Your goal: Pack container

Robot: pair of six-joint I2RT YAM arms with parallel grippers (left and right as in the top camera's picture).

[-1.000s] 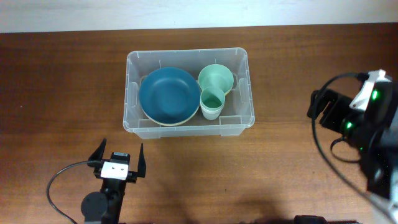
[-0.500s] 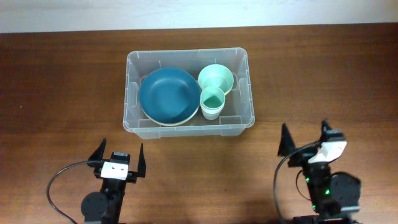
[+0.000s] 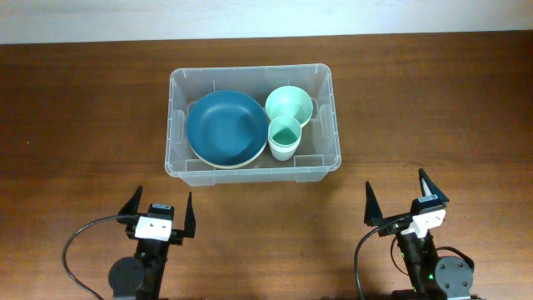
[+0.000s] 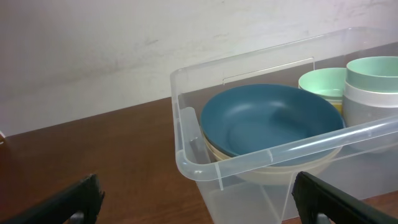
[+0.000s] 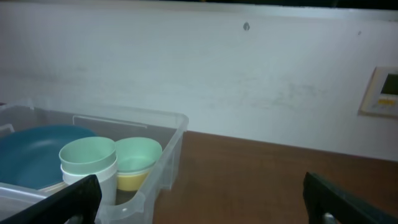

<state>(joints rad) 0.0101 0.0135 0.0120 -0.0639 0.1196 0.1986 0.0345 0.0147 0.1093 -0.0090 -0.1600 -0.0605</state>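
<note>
The clear plastic container (image 3: 178,92) stands at the back middle of the wooden table. Inside it lies a dark blue plate (image 3: 223,127) on a cream one, with a mint green bowl (image 3: 289,105) and a mint cup (image 3: 284,137) to the right. My left gripper (image 3: 159,212) rests open near the front left edge, empty. On the front right, my right gripper (image 3: 405,202) is open and empty too. The left wrist view shows the container (image 4: 186,127) with the blue plate (image 4: 267,118) close ahead. In the right wrist view the container (image 5: 177,134) holds the stacked cups (image 5: 88,158) and bowl (image 5: 138,155).
A white wall (image 5: 236,68) runs behind the table, with a small wall panel (image 5: 384,90) at the right. Black cables trail from both arms near the front edge (image 3: 75,242).
The right arm has swung down from the far right edge to the front right of the table and now points its open fingers forward. The left arm has stayed still.
</note>
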